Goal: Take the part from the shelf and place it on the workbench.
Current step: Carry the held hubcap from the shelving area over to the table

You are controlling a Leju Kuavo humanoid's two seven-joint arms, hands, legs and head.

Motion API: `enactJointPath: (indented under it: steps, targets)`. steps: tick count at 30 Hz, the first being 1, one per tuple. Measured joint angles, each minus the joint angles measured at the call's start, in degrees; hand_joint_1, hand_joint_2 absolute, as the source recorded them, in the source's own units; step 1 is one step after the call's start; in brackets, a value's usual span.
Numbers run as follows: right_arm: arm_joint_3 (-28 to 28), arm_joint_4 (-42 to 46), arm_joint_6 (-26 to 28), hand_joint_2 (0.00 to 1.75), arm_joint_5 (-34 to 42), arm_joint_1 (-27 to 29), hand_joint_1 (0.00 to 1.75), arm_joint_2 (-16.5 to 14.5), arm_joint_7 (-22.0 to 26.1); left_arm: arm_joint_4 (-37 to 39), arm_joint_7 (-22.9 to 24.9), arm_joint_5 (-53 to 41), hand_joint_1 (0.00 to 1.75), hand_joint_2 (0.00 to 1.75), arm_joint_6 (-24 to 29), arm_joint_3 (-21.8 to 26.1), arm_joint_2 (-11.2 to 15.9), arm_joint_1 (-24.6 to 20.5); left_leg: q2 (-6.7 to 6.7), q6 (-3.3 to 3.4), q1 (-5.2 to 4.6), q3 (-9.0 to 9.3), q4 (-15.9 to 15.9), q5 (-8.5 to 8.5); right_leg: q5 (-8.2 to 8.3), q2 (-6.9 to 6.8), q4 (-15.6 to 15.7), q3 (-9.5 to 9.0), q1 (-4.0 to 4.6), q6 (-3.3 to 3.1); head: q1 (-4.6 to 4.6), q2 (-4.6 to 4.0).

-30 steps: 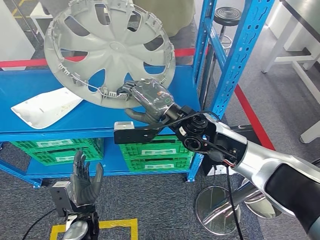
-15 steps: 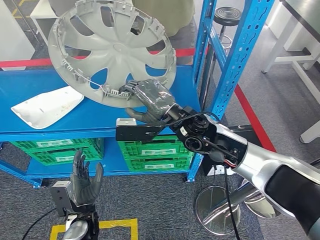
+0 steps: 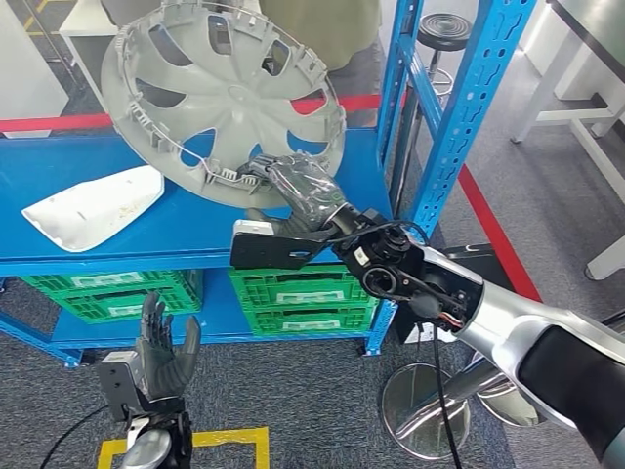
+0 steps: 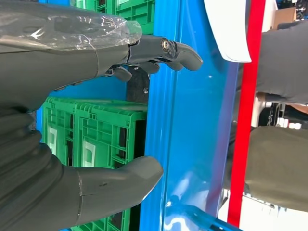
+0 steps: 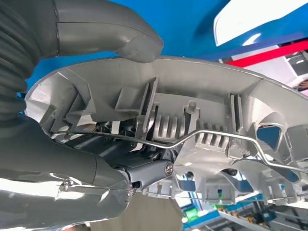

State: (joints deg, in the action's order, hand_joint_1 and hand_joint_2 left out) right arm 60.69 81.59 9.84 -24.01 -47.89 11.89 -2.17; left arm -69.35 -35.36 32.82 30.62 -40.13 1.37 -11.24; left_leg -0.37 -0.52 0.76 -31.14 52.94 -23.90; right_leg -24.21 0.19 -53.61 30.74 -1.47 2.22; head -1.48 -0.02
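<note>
Left robot hand [image 3: 163,354] held up in front of the shelf, fingers spread, holding nothing. White panel [image 3: 96,204] lies on blue shelf [image 3: 44,176]. Hubcap [image 3: 221,98] tilted, lifted above shelf, gripped at its near rim by right robot hand [image 3: 295,191]; thumb under, fingers inside.

No writing can be read anywhere. The green crates [image 3: 310,293] under the blue shelf [image 3: 44,176] carry pale label strips on their fronts, but whatever is printed on them is too small and blurred to make out.
</note>
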Motion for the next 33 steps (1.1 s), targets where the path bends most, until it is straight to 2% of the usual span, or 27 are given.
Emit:
enactJointPath:
  steps: [11, 33]
  targets:
    - [-0.1, 0.0, 0.6, 1.75, 0.1, 2.8, 1.75, 0.0, -0.1, 0.0, 0.0, 0.3, 0.0, 1.75, -0.2, 0.0, 0.1, -0.3, 0.0, 0.0, 0.0, -0.01, 0.0, 0.0, 0.0, 0.0, 0.0, 0.02, 0.0, 0.0, 0.02, 0.0]
    - [0.0, -0.1, 0.4, 1.75, 0.4, 3.2, 1.75, 0.0, 0.4, -0.4, 0.4, 0.2, 0.0, 1.75, 0.3, 0.0, 0.2, -0.4, 0.0, 0.0, 0.0, -0.01, 0.0, 0.0, 0.0, 0.01, 0.0, 0.01, 0.0, 0.0, 0.03, -0.01]
